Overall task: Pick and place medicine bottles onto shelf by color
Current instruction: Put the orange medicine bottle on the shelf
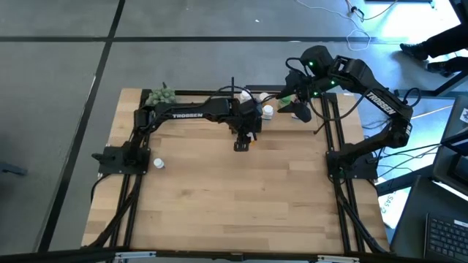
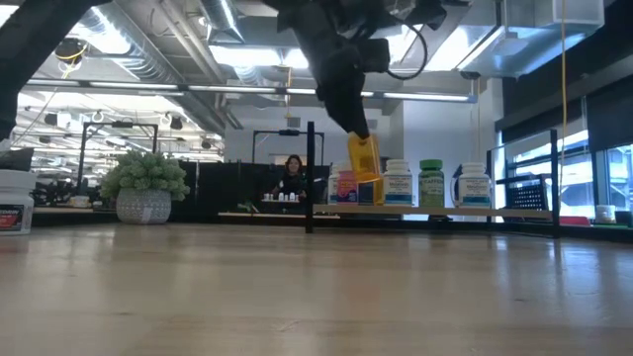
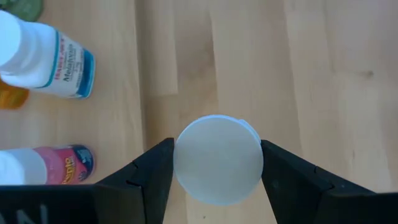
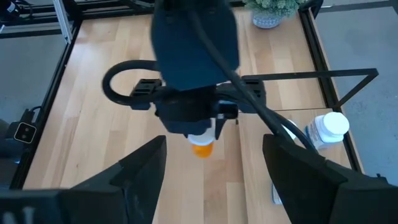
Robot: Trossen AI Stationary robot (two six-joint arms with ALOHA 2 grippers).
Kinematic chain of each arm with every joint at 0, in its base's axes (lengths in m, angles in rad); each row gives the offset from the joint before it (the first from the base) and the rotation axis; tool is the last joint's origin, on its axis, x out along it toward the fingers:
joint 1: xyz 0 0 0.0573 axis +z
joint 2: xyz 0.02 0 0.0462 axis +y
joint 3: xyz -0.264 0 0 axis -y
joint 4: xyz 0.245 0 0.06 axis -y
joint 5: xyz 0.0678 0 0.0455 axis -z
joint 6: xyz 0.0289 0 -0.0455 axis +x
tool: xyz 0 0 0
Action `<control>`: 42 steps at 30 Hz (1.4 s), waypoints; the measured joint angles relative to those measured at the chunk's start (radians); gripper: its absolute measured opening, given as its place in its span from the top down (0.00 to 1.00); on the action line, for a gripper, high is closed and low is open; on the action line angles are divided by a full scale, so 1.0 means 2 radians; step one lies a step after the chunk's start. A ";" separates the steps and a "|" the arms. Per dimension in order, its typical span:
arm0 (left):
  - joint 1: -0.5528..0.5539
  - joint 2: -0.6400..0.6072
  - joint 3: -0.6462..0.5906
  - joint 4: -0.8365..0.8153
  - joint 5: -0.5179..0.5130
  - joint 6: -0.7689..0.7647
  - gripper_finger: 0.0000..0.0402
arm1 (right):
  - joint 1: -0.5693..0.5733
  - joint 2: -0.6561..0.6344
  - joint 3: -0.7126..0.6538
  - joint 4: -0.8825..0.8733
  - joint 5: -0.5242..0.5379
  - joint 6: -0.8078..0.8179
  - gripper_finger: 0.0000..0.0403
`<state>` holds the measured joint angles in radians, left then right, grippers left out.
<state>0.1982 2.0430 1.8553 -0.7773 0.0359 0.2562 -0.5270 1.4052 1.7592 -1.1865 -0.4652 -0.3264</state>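
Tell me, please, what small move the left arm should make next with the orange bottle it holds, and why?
Probably carry it onward to the shelf: the left gripper clamps the white-capped orange bottle in the air, short of the shelf's standing bottles; the right gripper waits open.

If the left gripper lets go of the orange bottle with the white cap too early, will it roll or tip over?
The orange bottle, held by the left gripper at its white cap, hangs above the table. It looks tall and narrow, so it would probably tip, then roll. It seems light, likely rigid plastic.
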 joint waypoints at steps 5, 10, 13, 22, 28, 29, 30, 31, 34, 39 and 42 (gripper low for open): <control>-0.015 0.000 0.000 -0.002 0.000 0.007 0.48 | 0.000 0.000 0.000 -0.001 0.000 0.000 0.33; -0.019 0.000 0.000 -0.005 0.000 0.008 0.48 | 0.000 0.000 0.000 -0.016 -0.014 0.000 0.33; -0.019 0.000 0.000 -0.009 0.000 0.008 0.48 | 0.000 0.000 0.000 -0.040 -0.042 0.001 0.33; -0.025 0.027 -0.003 -0.014 0.020 -0.009 0.48 | 0.011 -0.002 0.000 -0.049 -0.041 0.005 0.33; -0.020 0.041 -0.002 -0.003 0.027 -0.009 0.48 | 0.010 -0.003 0.000 -0.048 -0.039 0.001 0.33; -0.020 0.042 -0.002 -0.006 0.023 -0.008 0.48 | 0.010 -0.003 0.000 -0.048 -0.039 0.000 0.33; -0.020 0.047 -0.001 0.003 0.019 -0.007 0.48 | 0.010 -0.003 0.000 -0.048 -0.039 -0.001 0.33; -0.021 0.051 0.000 0.011 0.016 -0.006 0.48 | 0.010 -0.003 0.000 -0.048 -0.039 -0.001 0.33; -0.022 0.064 -0.002 -0.002 0.015 -0.009 0.48 | 0.010 -0.003 0.000 -0.049 -0.039 -0.001 0.33; -0.026 0.078 -0.002 -0.004 0.016 -0.009 0.48 | 0.010 -0.003 0.000 -0.049 -0.039 -0.002 0.33; -0.029 0.078 -0.001 -0.008 0.014 -0.009 0.48 | 0.010 -0.003 0.000 -0.049 -0.040 -0.002 0.33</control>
<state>0.1400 2.1983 1.8526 -0.7923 0.0636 0.2387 -0.5068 1.3991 1.7592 -1.2850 -0.5444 -0.3305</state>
